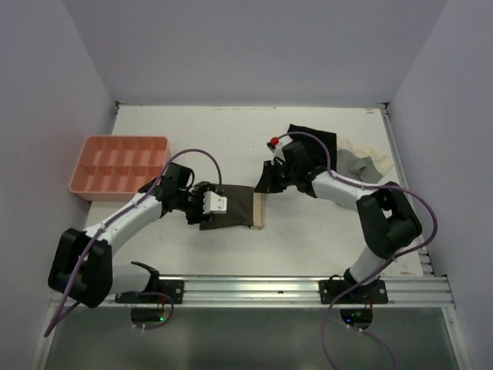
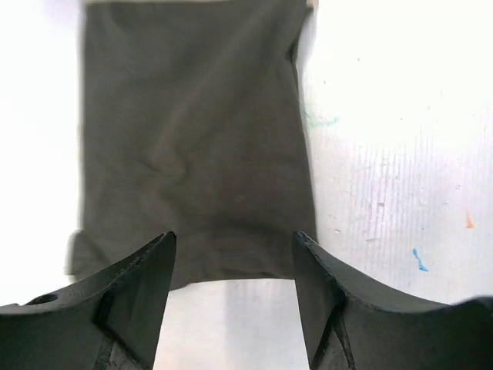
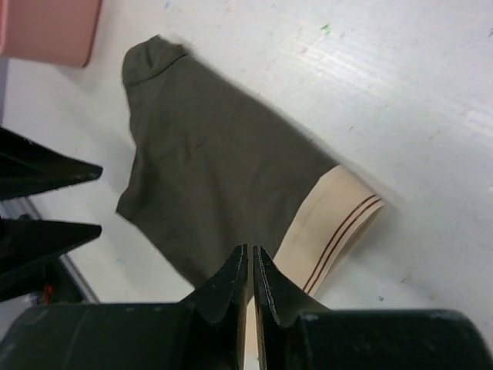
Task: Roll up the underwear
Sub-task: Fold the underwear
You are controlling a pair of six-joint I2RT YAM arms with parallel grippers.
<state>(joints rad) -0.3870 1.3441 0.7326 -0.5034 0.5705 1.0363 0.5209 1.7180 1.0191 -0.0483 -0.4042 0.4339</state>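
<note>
Two grippers are seen at opposite ends of the underwear (image 1: 231, 204), which is laid flat on the white table (image 1: 308, 231), with a pink tray (image 1: 119, 164) off its far left corner. Its long axis is set left to right, the beige waistband (image 3: 331, 223) at the right end. The left gripper (image 2: 233, 243) is placed at the plain left end, fingers spread astride that edge, gripping nothing. The right gripper (image 3: 250, 254) is poised by the waistband, fingers pressed almost together, empty. The left arm is judged better placed to start the roll.
</note>
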